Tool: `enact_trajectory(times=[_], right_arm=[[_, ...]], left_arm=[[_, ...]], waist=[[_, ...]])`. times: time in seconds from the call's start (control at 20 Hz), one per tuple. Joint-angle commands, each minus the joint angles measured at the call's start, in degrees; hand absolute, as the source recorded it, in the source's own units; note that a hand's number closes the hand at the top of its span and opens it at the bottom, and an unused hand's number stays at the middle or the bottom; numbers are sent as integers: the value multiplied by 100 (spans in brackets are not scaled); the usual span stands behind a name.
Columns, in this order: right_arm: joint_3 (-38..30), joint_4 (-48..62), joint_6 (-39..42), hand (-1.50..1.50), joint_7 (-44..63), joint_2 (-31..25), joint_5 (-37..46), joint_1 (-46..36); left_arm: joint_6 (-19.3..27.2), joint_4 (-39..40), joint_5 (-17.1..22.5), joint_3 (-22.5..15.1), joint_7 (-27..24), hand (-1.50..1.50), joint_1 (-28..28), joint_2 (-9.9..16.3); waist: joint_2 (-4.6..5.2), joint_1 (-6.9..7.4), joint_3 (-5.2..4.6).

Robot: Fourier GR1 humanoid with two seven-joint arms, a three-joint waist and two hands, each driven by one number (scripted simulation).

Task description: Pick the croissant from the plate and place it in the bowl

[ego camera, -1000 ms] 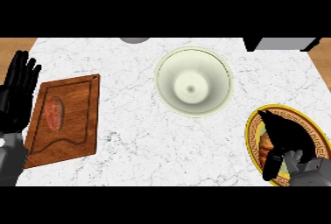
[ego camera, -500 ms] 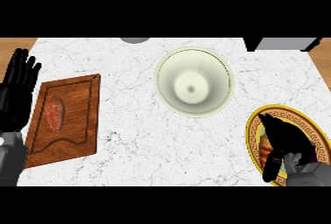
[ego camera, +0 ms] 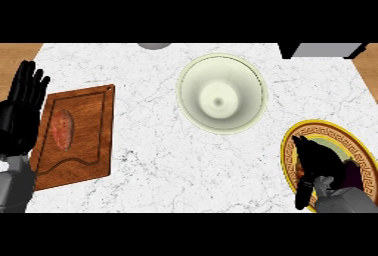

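The pale green bowl (ego camera: 221,94) stands at the counter's back middle, with nothing in it. A gold-rimmed plate (ego camera: 290,150) with a pale green centre lies at the front right. My right hand (ego camera: 319,162) hovers over the plate, its fingers stretched toward the plate's left rim and its thumb spread down toward the near rim. The croissant is hidden beneath that hand. My left hand (ego camera: 21,112) rests open at the left edge, fingers up.
A wooden cutting board (ego camera: 88,135) lies at the left with a reddish piece of food (ego camera: 63,129) on it. A grey object (ego camera: 153,45) and a dark box (ego camera: 321,50) sit at the counter's back edge. White marble counter (ego camera: 162,165) lies between board and plate.
My right hand has sunk lower over the plate and drawn slightly back, hiding the orange patch seen earlier by its fingers. The left hand has moved slightly right and toward the near side.
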Motion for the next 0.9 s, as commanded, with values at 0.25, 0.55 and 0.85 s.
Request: enact_trajectory(times=[0.25, 0.55, 0.85], right_arm=[[-330, 778, -126, -150, -286, 237, 581, 28], [-525, 741, -181, -150, -639, 154, 910, 262], [-310, 959, -986, 150, -1367, 141, 1362, 290]], left_arm=[[-197, 308, -211, 211, -192, 0, -99, -65], [-335, 91, -118, 357, 169, 0, -105, -84], [8, 105, -426, 169, 239, 0, -428, -268]], waist=[[4, -8, 0], [-1, -11, 0], [0, -26, 1]])
